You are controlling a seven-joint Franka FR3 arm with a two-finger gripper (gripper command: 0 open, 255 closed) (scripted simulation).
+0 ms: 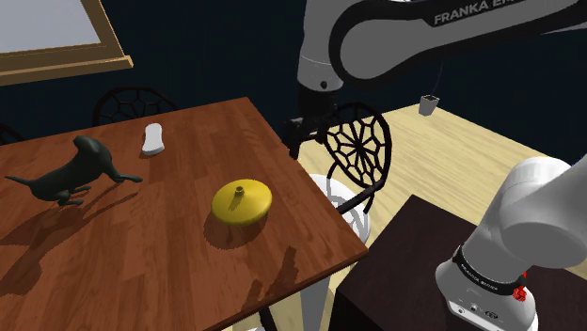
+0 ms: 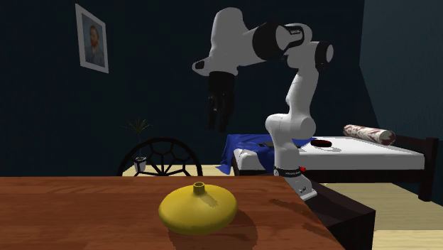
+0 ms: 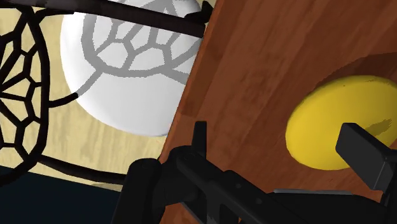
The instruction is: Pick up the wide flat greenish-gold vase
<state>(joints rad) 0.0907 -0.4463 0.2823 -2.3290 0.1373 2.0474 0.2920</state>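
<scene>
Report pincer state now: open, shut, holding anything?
Pincer: open, holding nothing; it hangs in the air, clear of the yellow vase.

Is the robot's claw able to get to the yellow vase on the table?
Probably yes. The vase stands alone on the table, nothing close around it, and the open claw hangs in free air higher up.
</scene>
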